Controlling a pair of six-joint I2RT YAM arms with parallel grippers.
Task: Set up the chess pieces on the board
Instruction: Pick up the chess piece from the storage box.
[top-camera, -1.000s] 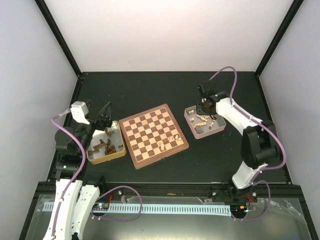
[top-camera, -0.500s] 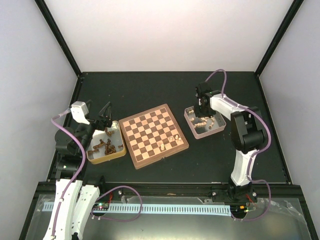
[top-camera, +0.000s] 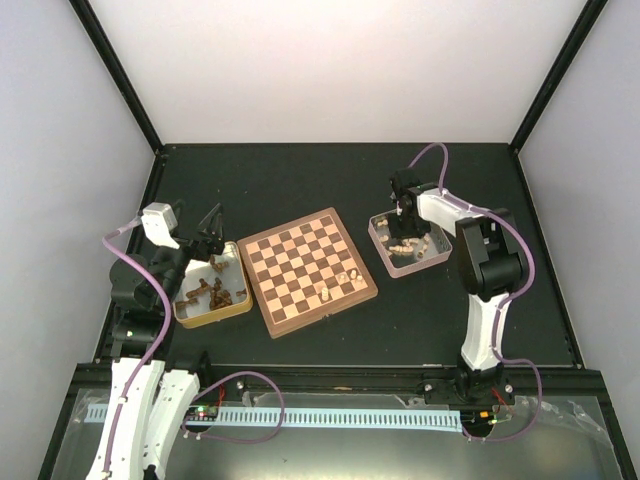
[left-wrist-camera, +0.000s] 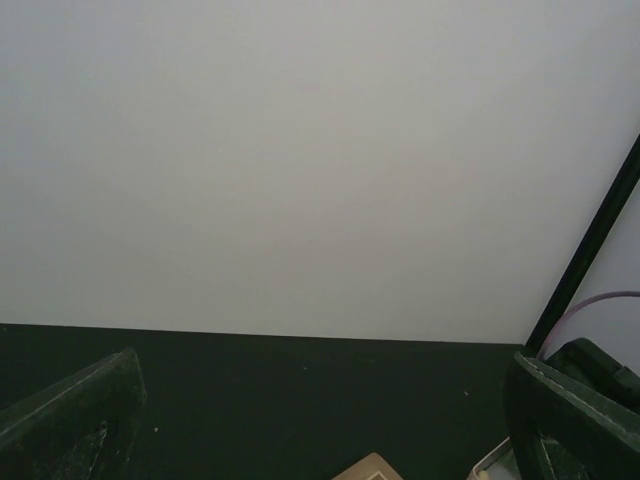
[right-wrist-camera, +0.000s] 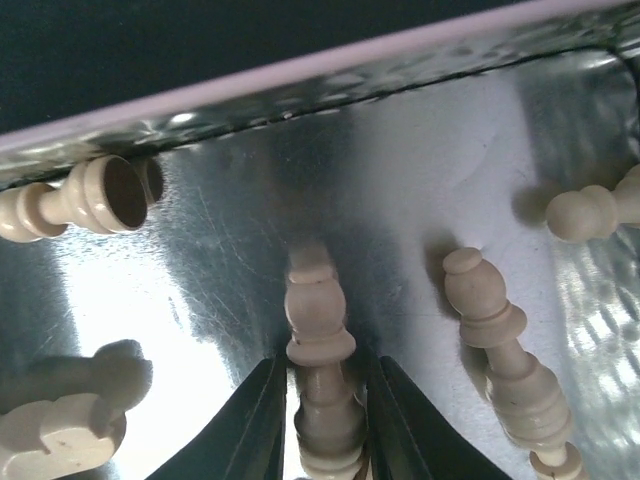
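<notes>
Top view: the square wooden chessboard with tan and dark brown checks and a reddish rim (top-camera: 300, 262) lies askew at the middle of the black desk (top-camera: 300, 175). Only a few small pale cream turned wooden chess pieces (top-camera: 350, 275) stand on it, all on its near-right squares, so I judge the set-up to be at an early stage. A gold-rimmed metal tray (top-camera: 240, 305) just beside the board's left edge holds dark brown chessmen (top-camera: 205, 293). A pink-rimmed metal tray (top-camera: 425, 265) near its right edge holds the other pale pieces. The left fingers (top-camera: 212, 224) hang over the gold tray's far rim, and the right fingers (top-camera: 403, 212) reach down into the pink tray. Left wrist view: the fingers stand spread wide with nothing between them, and the camera faces the white back wall. I take this arm to be parked clear of the work. Right wrist view: the fingers have closed on the lower stem of one pale round-headed piece (right-wrist-camera: 318, 300) that appears to lie on the tray floor, head toward the tray wall. The narrow stem gives the pads a seat. A second pale piece (right-wrist-camera: 490, 330) lies just beside it on the right, apart from the fingers; I rate snagging it on the lift as the main risk.
</notes>
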